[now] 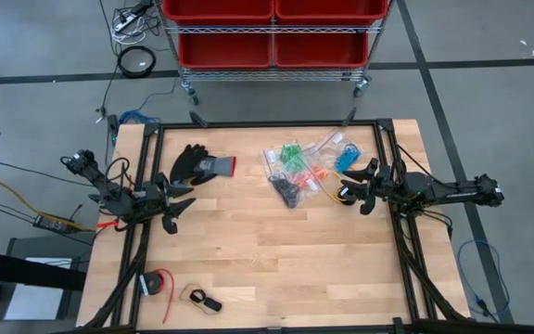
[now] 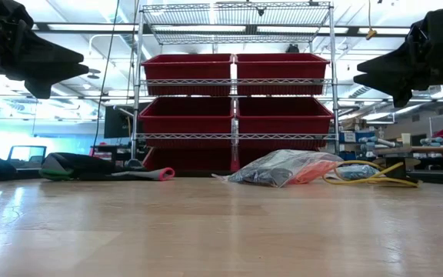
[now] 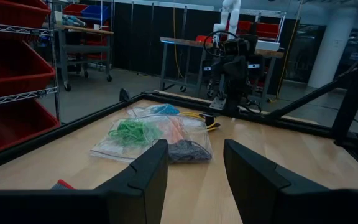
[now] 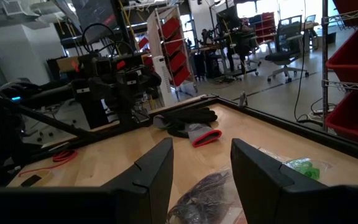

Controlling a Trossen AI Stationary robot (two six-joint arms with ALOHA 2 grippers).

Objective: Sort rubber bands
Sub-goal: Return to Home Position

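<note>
Near the top centre of the desk, in the high view, the rubber bands are seen gathered by colour inside clear zip bags, a placement judged to mean the sorting is finished. The left pincer is held open at the left edge, near a black glove. The right pincer is held open just right of the bags, gripping nothing. In the low view, both arms are shown raised above the desk, which is judged to suit a rest pose. In the wrist views, each pincer's fingers are shown apart and empty. No brand, label or writing can be read.
</note>
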